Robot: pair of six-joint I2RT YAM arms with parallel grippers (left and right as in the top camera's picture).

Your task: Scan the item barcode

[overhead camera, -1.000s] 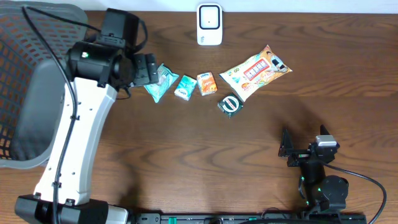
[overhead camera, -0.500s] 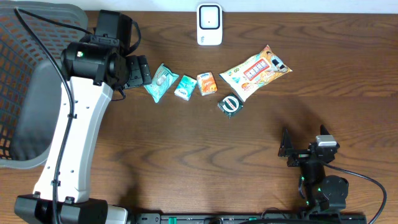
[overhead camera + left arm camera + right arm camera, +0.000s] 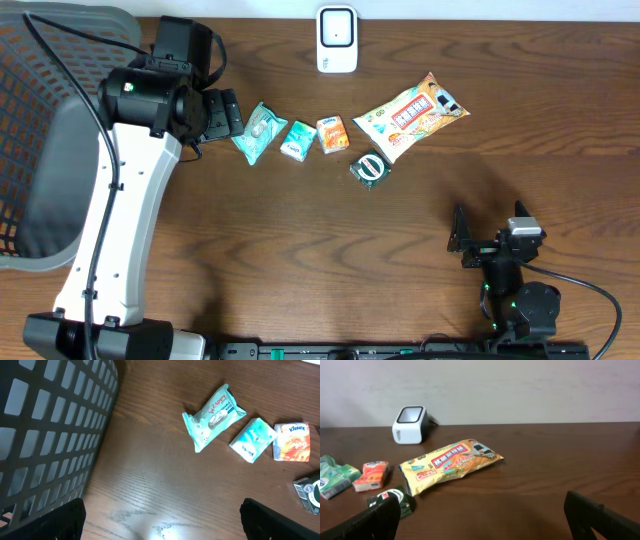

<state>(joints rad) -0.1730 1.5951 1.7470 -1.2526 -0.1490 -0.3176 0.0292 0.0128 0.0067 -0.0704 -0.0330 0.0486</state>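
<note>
Right pincer (image 3: 462, 240) hovers well above the counter at the near edge, jaws wide, empty; probably idle. Mid-counter: loose row of packets, flat and apart, so each can be taken singly. Left pincer (image 3: 222, 113) hangs spread open, holding nothing, just beside the Zappy wipes pack (image 3: 214, 416), the row's left end and probable scan item. Barcode scanner (image 3: 337, 39) stands at the far edge, facing the row.
</note>
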